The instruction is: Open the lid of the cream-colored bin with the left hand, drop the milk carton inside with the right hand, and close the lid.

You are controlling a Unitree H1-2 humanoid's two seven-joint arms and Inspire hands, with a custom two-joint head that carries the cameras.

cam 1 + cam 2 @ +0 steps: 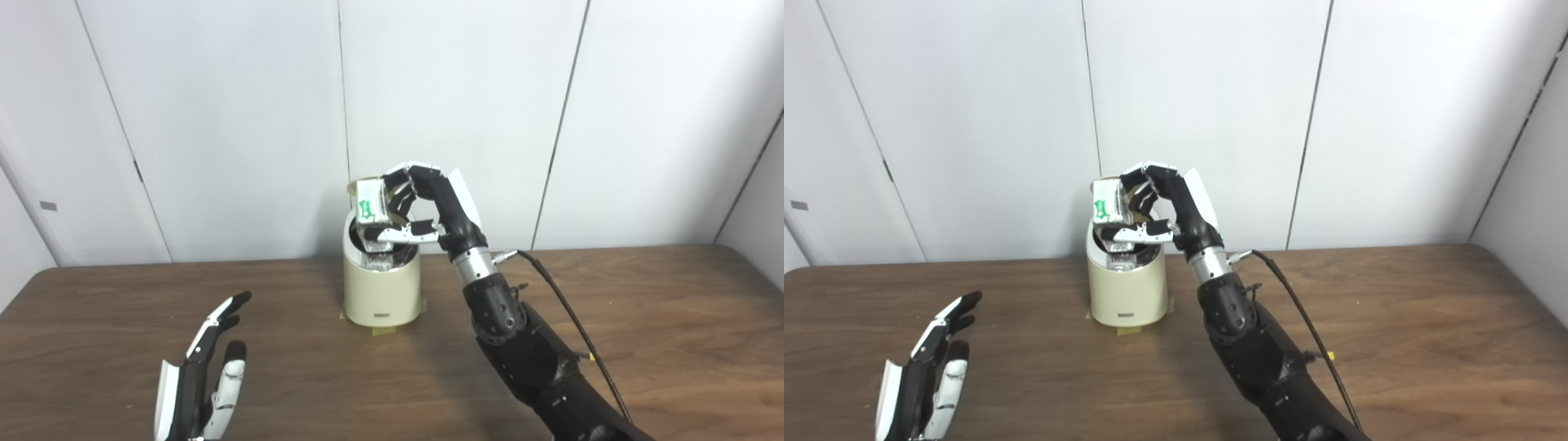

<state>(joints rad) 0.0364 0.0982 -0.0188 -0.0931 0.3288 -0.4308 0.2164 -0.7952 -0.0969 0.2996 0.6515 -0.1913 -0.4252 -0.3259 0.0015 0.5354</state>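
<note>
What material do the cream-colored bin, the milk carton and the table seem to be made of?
The cream-colored round bin looks like smooth plastic or painted metal: even colour, soft sheen; its inside looks shiny and reflective. The small white-and-green milk carton, held in the right hand above the opening, looks like printed coated paperboard with folded edges. The dark brown table shows wood grain, probably laminate or veneer.

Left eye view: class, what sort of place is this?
Probably a robot test room: bare white wall panels, one wooden table, a cream bin taped down, and robot hands at work.
</note>
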